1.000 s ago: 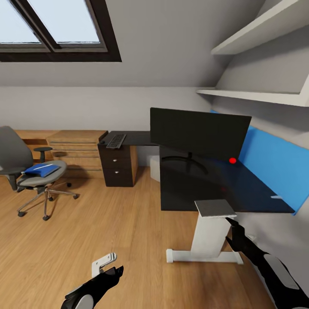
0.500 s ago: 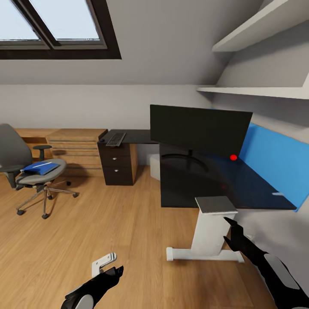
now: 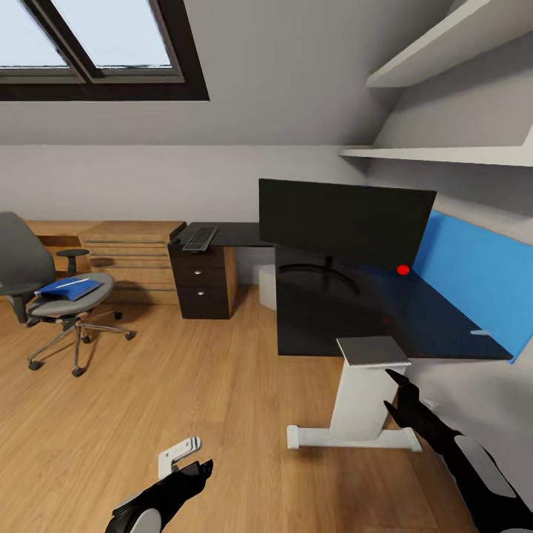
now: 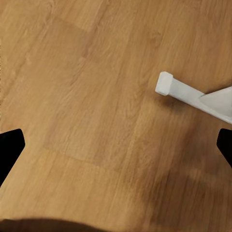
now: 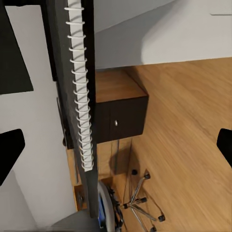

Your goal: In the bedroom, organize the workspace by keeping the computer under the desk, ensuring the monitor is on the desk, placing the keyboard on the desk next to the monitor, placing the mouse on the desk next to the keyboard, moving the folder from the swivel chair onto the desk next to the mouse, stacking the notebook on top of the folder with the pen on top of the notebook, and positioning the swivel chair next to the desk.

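Note:
The desk [image 3: 348, 314] has a glossy black top. The monitor [image 3: 344, 220] stands on it and the keyboard [image 3: 199, 239] lies on its far wing. A grey spiral-bound notebook [image 3: 372, 352] [image 5: 79, 87] rests at the desk's near edge. At the left, the swivel chair [image 3: 44, 300] carries the blue folder [image 3: 70, 289] on its seat. The pale computer [image 3: 266, 287] sits under the desk. A small white stick, maybe the pen [image 3: 480, 332], lies by the blue panel. My right gripper [image 3: 400, 391] [image 5: 116, 150] is open just below the notebook. My left gripper [image 3: 194, 468] [image 4: 116, 150] is open, low over the floor.
A dark drawer unit [image 3: 203, 285] and light-wood cabinets [image 3: 129, 259] line the back wall. The desk's white leg and foot [image 3: 355, 422] [image 4: 166, 84] stand close ahead. Shelves [image 3: 444, 155] hang over the desk. Wood floor [image 3: 185, 385] stretches between me and the chair.
The whole picture has shifted slightly, so the camera moved. The left gripper keeps its place, the right one has moved slightly up and left, and both stay open.

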Controlling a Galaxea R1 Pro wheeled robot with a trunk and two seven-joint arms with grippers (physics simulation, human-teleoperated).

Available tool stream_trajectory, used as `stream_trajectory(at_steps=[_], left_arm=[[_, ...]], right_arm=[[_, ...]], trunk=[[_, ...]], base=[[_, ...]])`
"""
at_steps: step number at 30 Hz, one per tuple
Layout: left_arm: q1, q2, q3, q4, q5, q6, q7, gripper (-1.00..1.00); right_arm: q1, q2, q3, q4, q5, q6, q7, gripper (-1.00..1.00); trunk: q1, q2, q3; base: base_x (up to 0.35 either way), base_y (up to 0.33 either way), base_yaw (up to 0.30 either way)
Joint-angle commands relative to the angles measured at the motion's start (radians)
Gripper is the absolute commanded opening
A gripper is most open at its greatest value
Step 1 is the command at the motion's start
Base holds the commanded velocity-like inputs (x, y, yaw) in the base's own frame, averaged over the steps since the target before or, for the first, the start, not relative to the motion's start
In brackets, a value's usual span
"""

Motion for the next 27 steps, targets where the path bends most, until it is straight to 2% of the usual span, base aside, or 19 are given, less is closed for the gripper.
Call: stream_trajectory(at_steps=[1, 7, 10, 15, 23, 27], left_arm=[[-0.001, 0.001, -0.003, -0.001, 0.01, 0.0, 0.01, 1.0], [-0.001, 0.001, -0.003, 0.0, 0.01, 0.0, 0.01, 1.0], [-0.001, 0.001, -0.004, 0.0, 0.01, 0.0, 0.009, 1.0], [-0.001, 0.001, -0.004, 0.0, 0.01, 0.0, 0.009, 1.0], [-0.001, 0.001, -0.004, 0.0, 0.003, 0.0, 0.008, 1.0], [-0.002, 0.001, -0.007, 0.0, 0.001, 0.0, 0.006, 1.0]], right_arm=[[-0.001, 0.0, -0.002, -0.001, -0.002, 0.007, 0.004, 1.0], [-0.001, 0.0, 0.0, -0.011, 0.001, 0.043, 0.034, 1.0], [-0.001, -0.001, 0.001, -0.013, 0.004, 0.07, 0.079, 1.0], [-0.001, -0.003, 0.002, -0.013, 0.008, 0.082, 0.11, 1.0], [-0.001, -0.003, 0.002, -0.009, 0.009, 0.083, 0.112, 1.0], [-0.001, -0.002, 0.002, -0.008, 0.01, 0.082, 0.111, 1.0]], trunk=[[0.0, -0.001, -0.001], [0.0, -0.001, -0.001], [0.0, -0.001, -0.001], [0.0, -0.001, -0.001], [0.0, -0.001, -0.001], [0.0, -0.001, -0.001]], base=[[0.0, 0.0, 0.0], [0.0, 0.0, 0.0], [0.0, 0.0, 0.0], [0.0, 0.0, 0.0], [0.001, 0.0, 0.0], [0.174, 0.0, 0.0]])
